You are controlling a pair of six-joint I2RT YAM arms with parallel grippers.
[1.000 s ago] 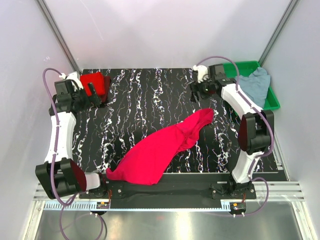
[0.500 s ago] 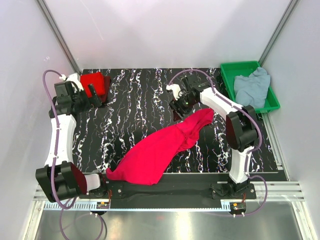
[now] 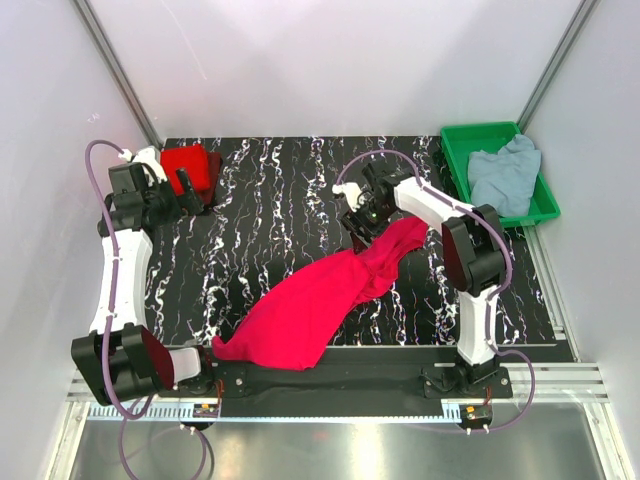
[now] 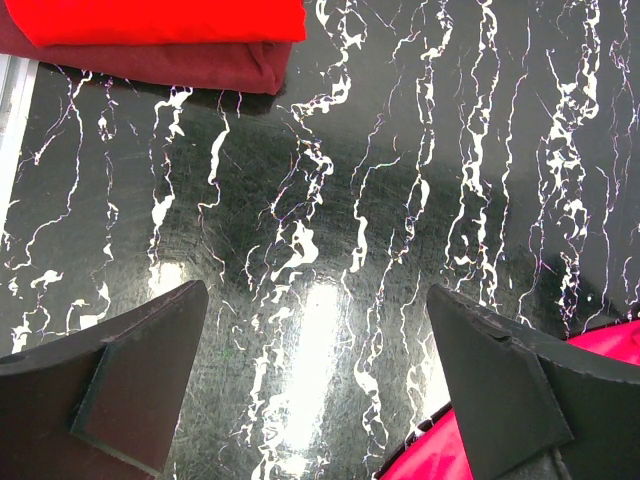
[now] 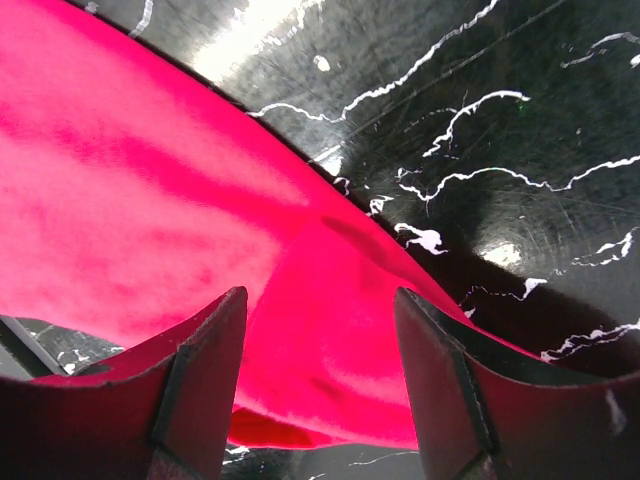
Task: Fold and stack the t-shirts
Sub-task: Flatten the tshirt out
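Observation:
A crumpled crimson t-shirt (image 3: pixel 320 300) lies diagonally across the black marbled table, from the near edge up to the right of centre. My right gripper (image 3: pixel 362 222) is open, right over the shirt's upper end; in the right wrist view its jaws stand apart above the red cloth (image 5: pixel 200 230), holding nothing. A folded stack of red t-shirts (image 3: pixel 188 167) sits at the far left corner, and shows in the left wrist view (image 4: pixel 160 40). My left gripper (image 3: pixel 190 192) is open and empty beside that stack. A pale grey-blue t-shirt (image 3: pixel 505 172) lies bunched in the green tray (image 3: pixel 462 150).
The green tray stands at the far right corner of the table. White walls and metal frame posts enclose the table on three sides. The crimson shirt's lower end hangs at the near table edge (image 3: pixel 330 350).
My right arm has swung from the green tray leftward and down to the upper end of the crimson shirt. The left arm and the shirts have not moved.

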